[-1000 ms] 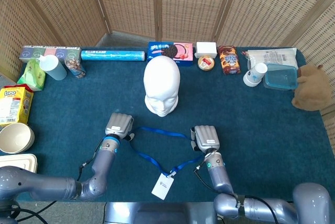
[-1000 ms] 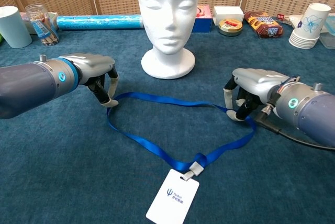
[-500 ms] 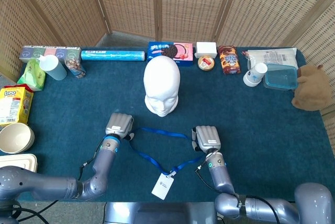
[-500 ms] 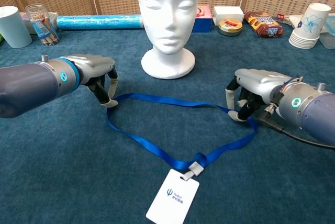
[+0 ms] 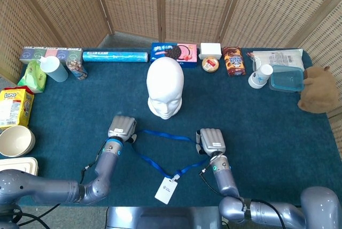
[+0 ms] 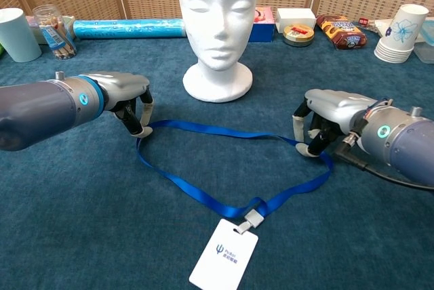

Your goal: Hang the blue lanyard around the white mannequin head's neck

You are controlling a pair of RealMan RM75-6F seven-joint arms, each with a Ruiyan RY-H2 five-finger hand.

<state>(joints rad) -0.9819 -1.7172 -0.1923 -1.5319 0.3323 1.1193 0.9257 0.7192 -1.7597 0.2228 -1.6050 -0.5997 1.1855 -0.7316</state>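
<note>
1. The blue lanyard (image 6: 224, 168) lies flat on the blue tablecloth (image 6: 81, 236) as an open loop in front of the white mannequin head (image 6: 217, 26); its far strap runs just short of the head's base, and its white badge (image 6: 224, 253) lies at the near end, towards the robot

2. The left hand (image 6: 125, 97) sits at the loop's left corner, fingers curled down with the tips (image 6: 139, 129) meeting on the strap. It looks like a pinch, though the chest view cannot confirm the strap is clamped rather than merely touched

3. The right hand (image 6: 325, 117) mirrors this at the right corner, fingertips (image 6: 305, 149) drawn together on the strap where it bends. The same doubt applies

4. The step in hand appears to be securing both corners before lifting. To do it well, each hand should close firmly on the strap itself, since the ribbon is thin and lies flush with the cloth, so fingers could slip over it or catch the cloth instead

5. A small test lift would likely show whether both pinches hold: the strap should rise at both corners together

6. The lift should keep the hands well apart so the loop stays wide, because the head is broad at the crown and narrows only at the neck

7. The badge will hang and swing as dead weight; rising slowly should keep it from tugging the strap out of a light pinch
</note>
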